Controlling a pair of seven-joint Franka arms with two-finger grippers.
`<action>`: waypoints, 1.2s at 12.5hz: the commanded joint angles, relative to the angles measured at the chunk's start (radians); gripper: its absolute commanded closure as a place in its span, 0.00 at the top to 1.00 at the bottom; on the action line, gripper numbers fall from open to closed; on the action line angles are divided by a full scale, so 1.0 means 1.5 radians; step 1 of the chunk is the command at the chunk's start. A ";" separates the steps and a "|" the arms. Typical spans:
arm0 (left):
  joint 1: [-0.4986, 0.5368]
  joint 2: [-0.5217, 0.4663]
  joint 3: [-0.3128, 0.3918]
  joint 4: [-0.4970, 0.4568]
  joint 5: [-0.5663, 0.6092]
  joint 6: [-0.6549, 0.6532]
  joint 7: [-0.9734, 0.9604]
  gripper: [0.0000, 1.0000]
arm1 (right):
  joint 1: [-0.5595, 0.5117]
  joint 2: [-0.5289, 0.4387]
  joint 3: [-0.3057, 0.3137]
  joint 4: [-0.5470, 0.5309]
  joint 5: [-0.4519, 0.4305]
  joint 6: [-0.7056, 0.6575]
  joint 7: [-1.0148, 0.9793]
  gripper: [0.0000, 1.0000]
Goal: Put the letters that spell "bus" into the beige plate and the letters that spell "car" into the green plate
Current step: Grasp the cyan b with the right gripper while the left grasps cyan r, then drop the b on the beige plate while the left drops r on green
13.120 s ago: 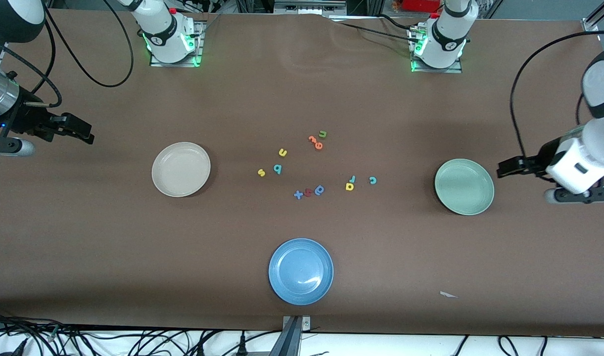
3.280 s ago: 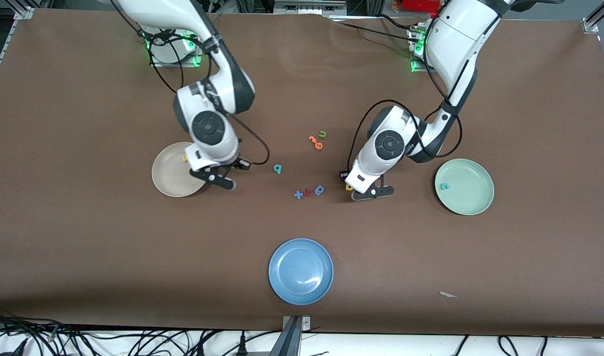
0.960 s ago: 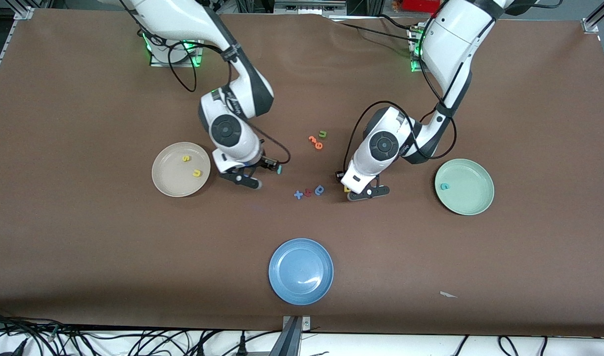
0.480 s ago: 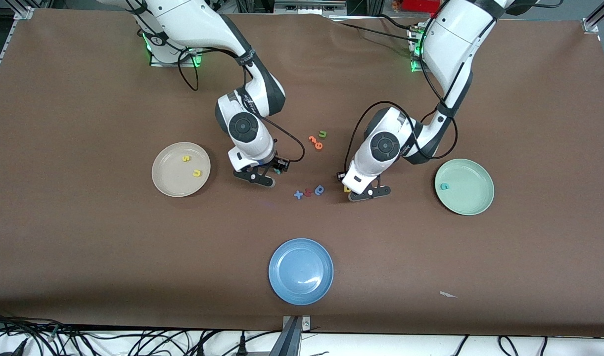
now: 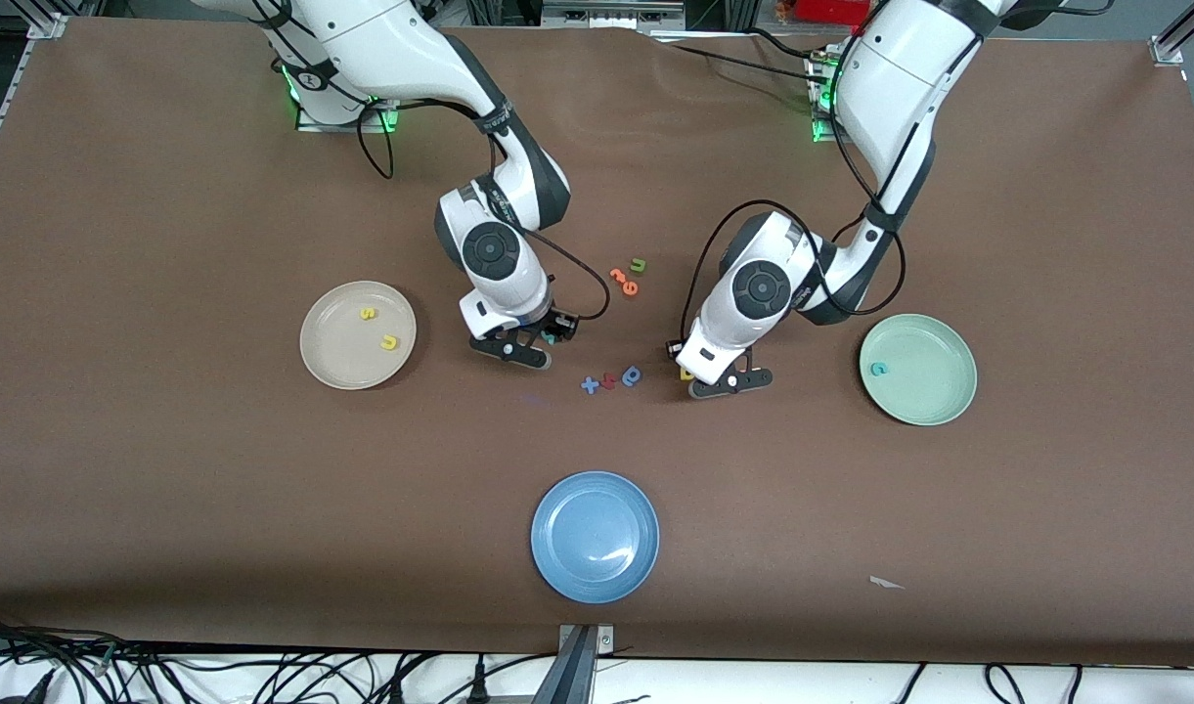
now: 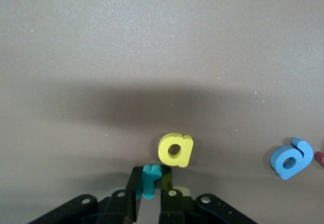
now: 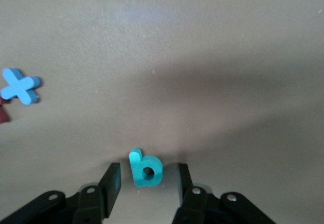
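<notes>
Your left tool is down at the counter and clamped on the teal r, the two fingers pinching its stem from either side. The yellow a lies just beside that grip, near enough that a careless lift might nudge it, so take the r straight up before you swing toward the green plate at the left arm's end of the counter. The teal c already sits in that plate.

Your right tool is also low, and its fingers are partly open with the teal b standing between them. Neither finger visibly touches it, so nothing is held on that side yet. The b's stem points away from the wrist and its round body lies toward one finger, so the gap on the two sides looks uneven; expect the letter to slide a little as you close.

From there the beige plate lies toward the right arm's end of the counter, and it holds the yellow s and yellow u. The blue x lies well apart from the b; leave it.
</notes>
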 commanded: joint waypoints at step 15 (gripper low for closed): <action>0.371 -0.128 0.002 0.005 0.016 -0.320 0.414 0.00 | 0.000 -0.117 -0.222 0.004 0.007 -0.295 -0.421 0.10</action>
